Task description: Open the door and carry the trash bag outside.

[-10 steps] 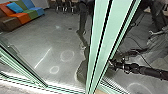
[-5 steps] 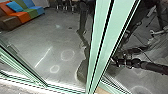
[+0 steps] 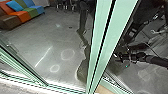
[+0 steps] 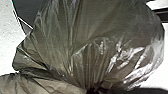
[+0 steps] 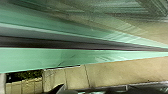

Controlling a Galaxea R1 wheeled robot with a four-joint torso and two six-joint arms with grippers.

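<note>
Judged step: getting bag through doorway. Tall pale-green metal door frame stands close ahead, smooth grey floor beside it. Dark translucent plastic trash bag close to left wrist camera; exact place relative to frame unclear. Whether left gripper clasps bag's dark gathered neck, can't tell; right gripper's state can't tell either, its wrist camera near frame. Next move likely calls for slow clearance past frame, bag kept off edges.
</note>
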